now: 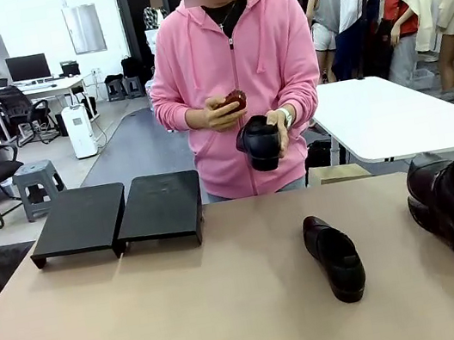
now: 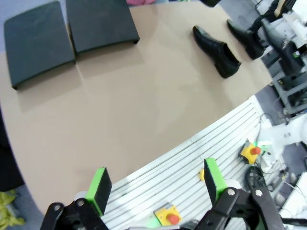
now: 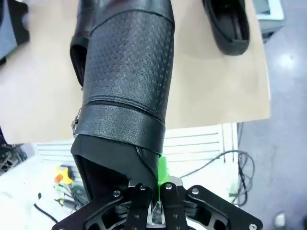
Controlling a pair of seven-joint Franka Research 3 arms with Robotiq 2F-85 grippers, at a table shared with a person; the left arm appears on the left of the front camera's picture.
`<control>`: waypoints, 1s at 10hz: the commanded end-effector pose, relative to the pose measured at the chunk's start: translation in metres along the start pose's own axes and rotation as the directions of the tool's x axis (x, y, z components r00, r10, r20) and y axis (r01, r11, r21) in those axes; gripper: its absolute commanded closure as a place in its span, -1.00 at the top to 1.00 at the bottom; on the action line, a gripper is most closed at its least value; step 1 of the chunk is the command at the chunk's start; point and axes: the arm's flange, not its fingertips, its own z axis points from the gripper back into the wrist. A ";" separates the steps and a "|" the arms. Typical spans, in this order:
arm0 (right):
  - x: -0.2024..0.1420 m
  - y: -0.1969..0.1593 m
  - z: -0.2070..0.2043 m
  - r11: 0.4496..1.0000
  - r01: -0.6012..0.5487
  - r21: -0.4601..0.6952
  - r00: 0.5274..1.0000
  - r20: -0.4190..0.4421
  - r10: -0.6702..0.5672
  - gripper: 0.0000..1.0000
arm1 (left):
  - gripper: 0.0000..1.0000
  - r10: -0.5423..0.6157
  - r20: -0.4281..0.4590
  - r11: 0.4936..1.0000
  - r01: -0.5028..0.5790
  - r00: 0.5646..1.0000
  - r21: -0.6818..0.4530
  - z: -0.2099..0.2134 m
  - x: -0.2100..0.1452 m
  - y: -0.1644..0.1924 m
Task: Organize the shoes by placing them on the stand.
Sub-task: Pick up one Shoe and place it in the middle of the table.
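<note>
1. Progress on the stand (image 1: 113, 215): none yet. Both sections, at the counter's (image 1: 190, 316) far left edge, are bare.
2. Our right gripper (image 3: 156, 181) is pinched on the rim of the first shoe (image 3: 127, 86) at the counter's right edge. We cannot tell whether it is resting or lifted.
3. The second shoe (image 1: 335, 257) lies loose right of the middle, well apart from the stand.
4. The person's hand (image 1: 278, 119) holds the third shoe (image 1: 259, 143) beyond the far edge.
5. Our left gripper (image 2: 157, 184) hangs over the near edge with its fingers spread, holding nothing.
6. We judge that all the placing is left to do.
</note>
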 end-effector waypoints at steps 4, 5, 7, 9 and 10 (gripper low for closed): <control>0.001 0.000 -0.007 1.000 -0.001 -0.009 1.000 -0.020 0.001 -1.00 | 1.00 -0.007 0.002 1.000 0.007 1.000 -0.021 0.002 0.000 0.001; 0.004 0.030 -0.019 1.000 -0.028 -0.012 1.000 0.012 0.028 -1.00 | 1.00 -0.007 0.002 1.000 0.007 1.000 -0.021 0.002 0.000 0.001; -0.003 0.088 -0.019 0.993 -0.071 -0.091 0.983 0.164 0.085 -1.00 | 1.00 -0.007 0.002 1.000 0.007 1.000 -0.021 0.002 0.000 0.001; 0.003 0.042 0.011 0.996 0.074 -0.045 0.972 0.227 -0.062 -1.00 | 1.00 -0.007 0.002 1.000 0.007 1.000 -0.021 0.002 0.000 0.001; 0.001 0.005 0.023 0.982 0.184 -0.051 0.954 0.252 -0.166 -1.00 | 1.00 -0.007 0.002 1.000 0.007 1.000 -0.021 0.002 0.000 0.001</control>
